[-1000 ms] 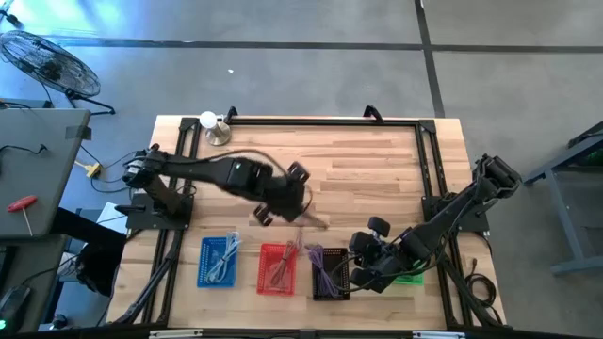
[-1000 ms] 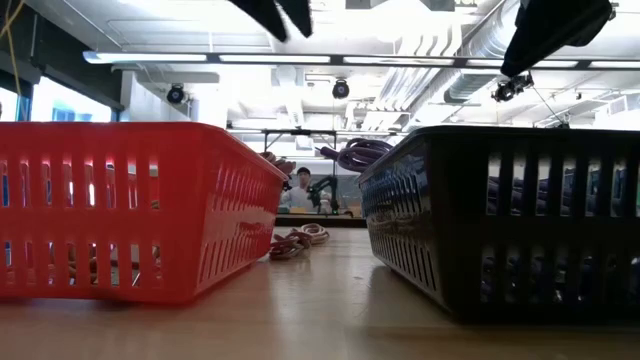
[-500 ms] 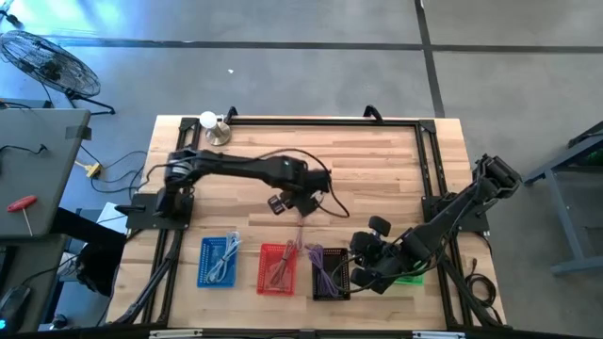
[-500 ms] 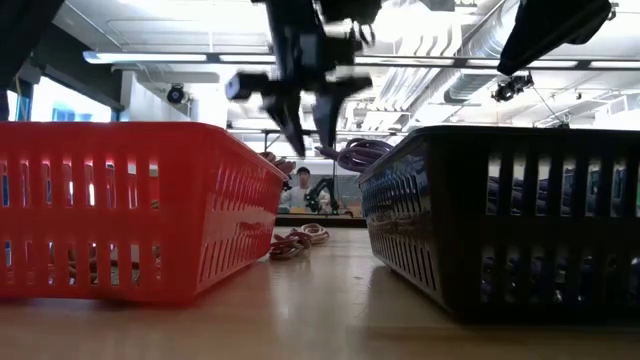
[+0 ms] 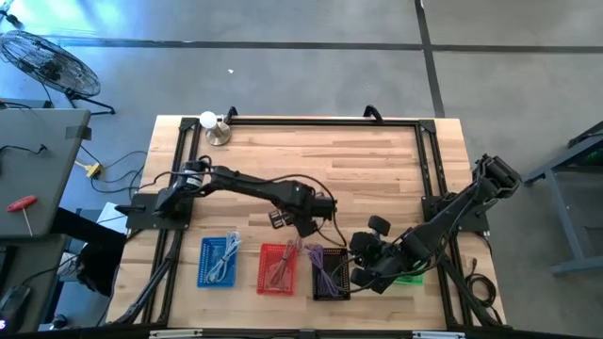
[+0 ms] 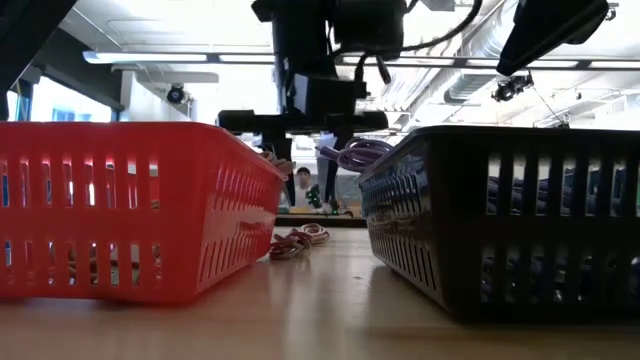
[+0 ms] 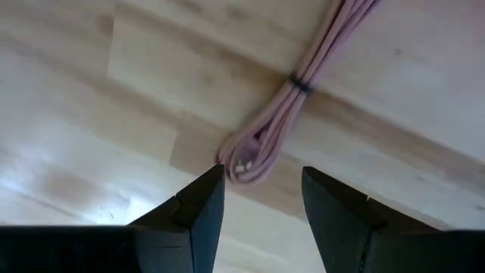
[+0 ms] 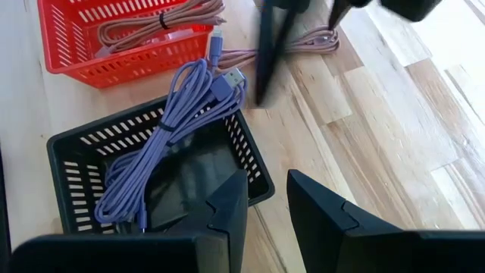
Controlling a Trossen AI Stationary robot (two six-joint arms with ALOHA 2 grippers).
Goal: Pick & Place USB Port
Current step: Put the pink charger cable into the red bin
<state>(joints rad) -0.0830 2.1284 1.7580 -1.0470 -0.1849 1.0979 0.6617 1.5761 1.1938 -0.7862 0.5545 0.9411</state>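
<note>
Loosely coiled and bound by a dark tie, the pink cable [image 7: 284, 121] lies on the bare table [image 5: 377, 160] just above the red basket [image 5: 275, 269], near the lower middle of the high view; in the low view it shows as a small heap between the red basket and the black basket [image 6: 510, 215]. It seems to be the piece to sort, since like-coloured cable already sits in the red basket.

Directly over it hangs the left gripper [image 7: 261, 201], fingers spread apart and empty, the coil's looped end showing in the gap between them at the frame's lower centre. That straddling pose suits a straight descent and a pinch across the bundle.

Lower right in the high view, the right gripper [image 8: 265, 197] waits above the black basket, which holds a purple cable [image 8: 163, 144]. Its fingers stand slightly parted, grasping nothing. Parked there, it leaves the coil free for the other arm. A blue basket [image 5: 220, 261] sits left of the red one.
</note>
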